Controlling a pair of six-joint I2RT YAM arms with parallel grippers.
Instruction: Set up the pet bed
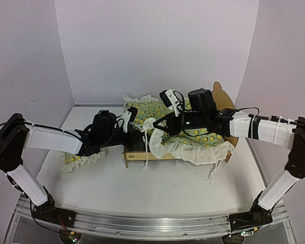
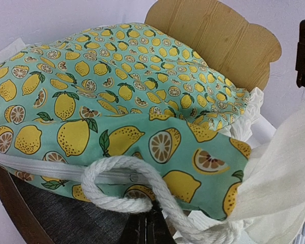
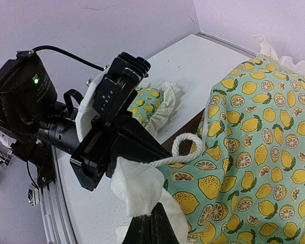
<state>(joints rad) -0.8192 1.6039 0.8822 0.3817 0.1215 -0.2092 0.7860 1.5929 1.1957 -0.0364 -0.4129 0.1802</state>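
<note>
At the centre of the counter (image 1: 168,195), the pet bed (image 1: 137,158) stands with its rounded headboard (image 2: 218,35) pointing to the robot's right and its foot end toward the left arm. The lemon-print quilt (image 2: 91,91) lies bunched over the pet bed. It covers most of the dark grey base panel (image 2: 66,221), and its white ruffle hangs over the near rail.

The left claw (image 2: 146,230) is at the foot end of the pet bed. It is clenched, with its tips pinching a white cord at its loop (image 2: 117,175).

The right claw (image 3: 151,226) is above the foot end of the pet bed, next to the left claw. It is clenched on the white ruffle of the quilt.

The matching pillow (image 1: 76,158) lies on the counter to the left of the pet bed, under the left arm.
</note>
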